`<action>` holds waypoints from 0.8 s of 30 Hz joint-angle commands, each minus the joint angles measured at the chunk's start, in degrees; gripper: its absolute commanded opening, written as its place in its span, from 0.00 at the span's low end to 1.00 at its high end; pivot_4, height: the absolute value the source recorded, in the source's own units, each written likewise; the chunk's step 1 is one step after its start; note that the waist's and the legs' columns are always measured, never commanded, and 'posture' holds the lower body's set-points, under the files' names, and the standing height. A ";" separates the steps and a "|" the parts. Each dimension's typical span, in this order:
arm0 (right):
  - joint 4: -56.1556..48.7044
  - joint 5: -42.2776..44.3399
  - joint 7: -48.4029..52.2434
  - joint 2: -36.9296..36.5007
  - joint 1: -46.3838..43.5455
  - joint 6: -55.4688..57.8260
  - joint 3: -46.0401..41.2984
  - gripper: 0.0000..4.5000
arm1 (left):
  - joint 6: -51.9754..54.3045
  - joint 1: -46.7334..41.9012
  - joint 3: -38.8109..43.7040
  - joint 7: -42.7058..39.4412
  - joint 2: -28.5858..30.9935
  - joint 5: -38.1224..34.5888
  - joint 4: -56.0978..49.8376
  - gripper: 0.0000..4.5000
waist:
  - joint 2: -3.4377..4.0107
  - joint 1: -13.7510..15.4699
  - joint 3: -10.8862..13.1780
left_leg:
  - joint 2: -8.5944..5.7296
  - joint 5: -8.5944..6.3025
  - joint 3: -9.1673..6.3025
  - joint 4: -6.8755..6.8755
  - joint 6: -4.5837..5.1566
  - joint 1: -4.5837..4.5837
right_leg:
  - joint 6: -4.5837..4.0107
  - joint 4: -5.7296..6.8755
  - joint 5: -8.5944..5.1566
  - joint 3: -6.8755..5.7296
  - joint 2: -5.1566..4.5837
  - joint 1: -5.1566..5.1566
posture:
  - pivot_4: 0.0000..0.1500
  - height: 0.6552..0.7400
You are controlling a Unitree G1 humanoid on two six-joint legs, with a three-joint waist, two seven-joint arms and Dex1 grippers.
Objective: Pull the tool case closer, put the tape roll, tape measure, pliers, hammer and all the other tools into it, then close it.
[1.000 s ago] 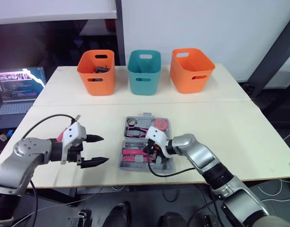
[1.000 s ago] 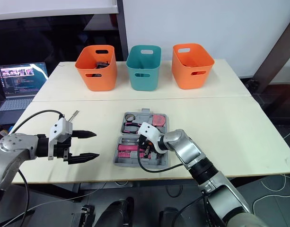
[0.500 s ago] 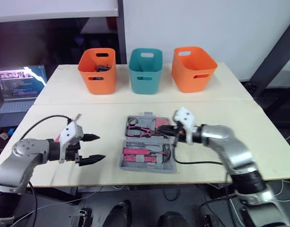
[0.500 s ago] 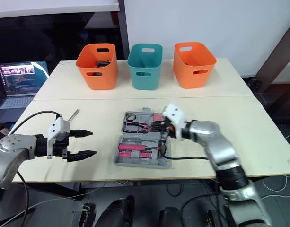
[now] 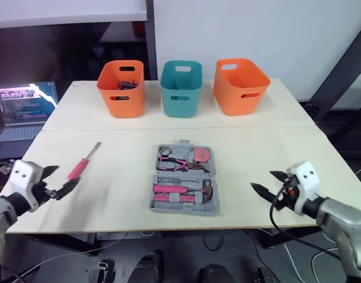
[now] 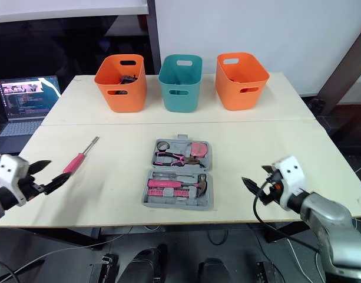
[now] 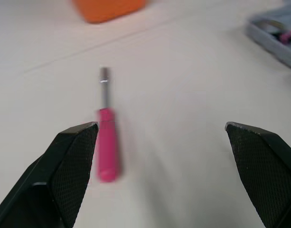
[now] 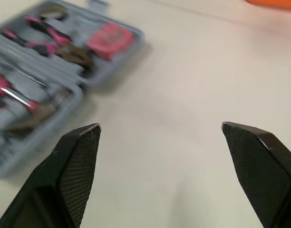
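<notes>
At the near edge of the table (image 5: 274,147), the left gripper (image 5: 59,178) is hovering low with its fingers spread apart and grasping nothing. The left wrist view shows it facing the pink-handled screwdriver (image 7: 106,147), which is lying loose on the board just ahead of it and closer to one finger than the other. This heading suggests a line-up for collecting that tool. On the opposite side, the right gripper (image 5: 264,181) is likewise hanging released and empty, standing well apart from the tool case (image 5: 183,180) with its tips pointing back toward it, so the case contents are staying unobstructed. The case is lying opened flat near the front middle of the table, between the two arms, a position judged to be within reach of either. Its near half is carrying the hammer (image 5: 199,190) and pink-handled drivers in moulded recesses. Its far half is holding the pliers (image 5: 177,162) and the red tape measure (image 5: 201,154). A small ring beside them may be the tape roll, though this cannot be confirmed. The lid is therefore not yet shut, and one tool is lying outside. Further back, two orange bins (image 5: 121,88) and a teal bin (image 5: 180,88) are standing in a row, playing no evident part.
</notes>
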 commanded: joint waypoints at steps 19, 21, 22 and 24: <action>-8.94 16.36 7.81 -8.88 -25.36 16.70 15.69 0.98 | 14.37 5.80 5.47 19.96 -10.72 -5.63 -20.85 1.00 | -0.01 -0.40 0.01 | 0.02 0.00 0.02 0.02 0.02 -0.01 | -0.02 -0.01 0.01 0.02 0.01 0.04 | 1.00 1.00; -7.42 16.54 8.52 -9.15 -31.21 17.83 18.62 0.98 | 15.51 7.65 6.46 22.73 -11.52 -5.16 -23.29 1.00 | -0.01 -0.11 0.01 | 0.02 -0.03 0.02 0.00 0.06 -0.02 | -0.02 -0.04 0.00 0.02 0.02 -0.02 | 1.00 1.00; -6.63 16.48 9.24 -9.41 -33.35 18.02 19.77 0.98 | 16.11 8.47 6.67 23.79 -11.67 -4.99 -24.39 1.00 | -0.05 0.06 0.02 | 0.02 -0.03 0.02 -0.02 0.06 -0.04 | -0.02 -0.04 0.00 0.02 0.02 -0.02 | 1.00 1.00; -3.94 15.87 10.53 -9.24 -38.78 18.13 22.34 0.98 | 18.67 9.92 7.35 25.95 -12.22 -5.84 -26.76 1.00 | -0.10 0.33 0.05 | 0.02 -0.03 0.02 0.00 0.06 -0.06 | -0.02 -0.08 0.00 -0.01 0.02 -0.12 | 1.00 1.00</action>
